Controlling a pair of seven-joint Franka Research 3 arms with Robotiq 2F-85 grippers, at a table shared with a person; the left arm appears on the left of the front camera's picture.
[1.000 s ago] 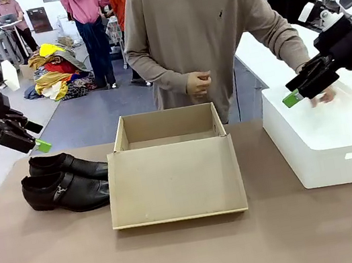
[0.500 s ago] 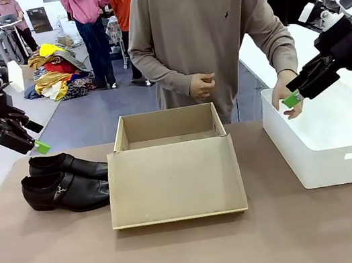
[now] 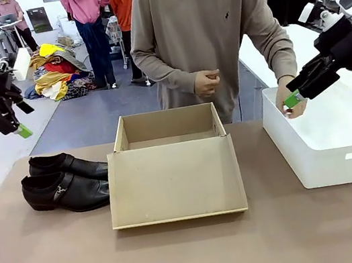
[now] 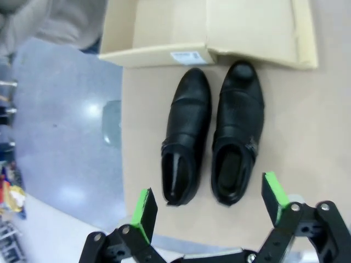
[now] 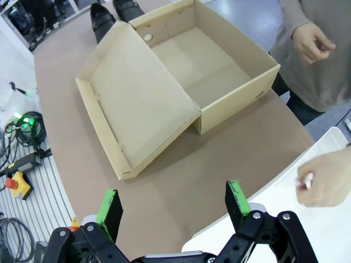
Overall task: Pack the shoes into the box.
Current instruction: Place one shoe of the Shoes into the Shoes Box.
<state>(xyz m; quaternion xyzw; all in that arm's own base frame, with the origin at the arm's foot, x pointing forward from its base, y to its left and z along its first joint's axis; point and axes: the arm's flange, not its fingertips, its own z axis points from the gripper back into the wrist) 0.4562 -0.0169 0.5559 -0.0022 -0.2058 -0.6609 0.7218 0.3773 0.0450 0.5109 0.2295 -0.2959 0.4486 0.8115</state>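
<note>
No text, brand or number can be read. A white label is seen on the outer end wall of the box in the left wrist view, but its print is too small to be made out. A small dark emblem is carried on the chest of the person's sweater; no letters can be told in it.

You get bright, even light from above. The shadows beside the box and shoes are soft and thin. In your left wrist view the floor shines with white glare spots. Both wrist views bend at the edges. Close things look sharp.
</note>
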